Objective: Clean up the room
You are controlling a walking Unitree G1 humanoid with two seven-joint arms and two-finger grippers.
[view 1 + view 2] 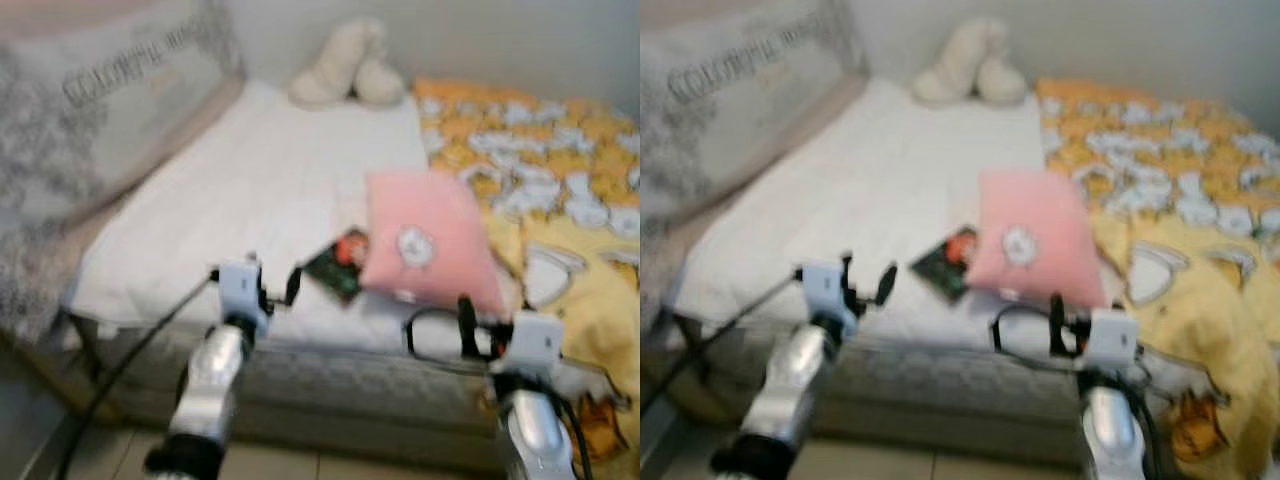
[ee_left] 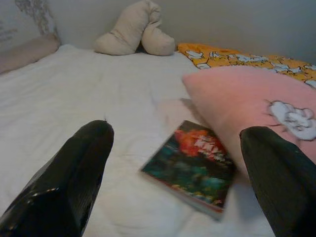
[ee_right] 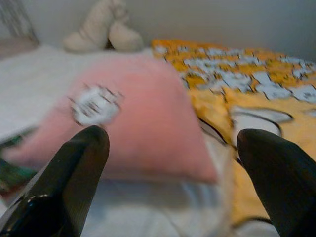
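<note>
A small book with a dark green and red cover (image 1: pixel 340 265) lies on the white sheet (image 1: pixel 250 170) near the bed's front edge, partly tucked under a pink pillow (image 1: pixel 430 245). My left gripper (image 1: pixel 272 280) hovers open just in front of the book (image 2: pixel 192 165), its fingers (image 2: pixel 69 182) spread wide and holding nothing. My right gripper (image 1: pixel 480 330) is open too, low before the pink pillow (image 3: pixel 143 118) at the mattress edge. A crumpled yellow and orange blanket (image 1: pixel 560 170) covers the right side of the bed.
A cream plush cushion (image 1: pixel 350 65) rests against the back wall. A large grey printed pillow (image 1: pixel 100 100) leans along the left side. The mattress front (image 1: pixel 350 380) is close to my arms, with tiled floor (image 1: pixel 280 460) below. The views are blurred.
</note>
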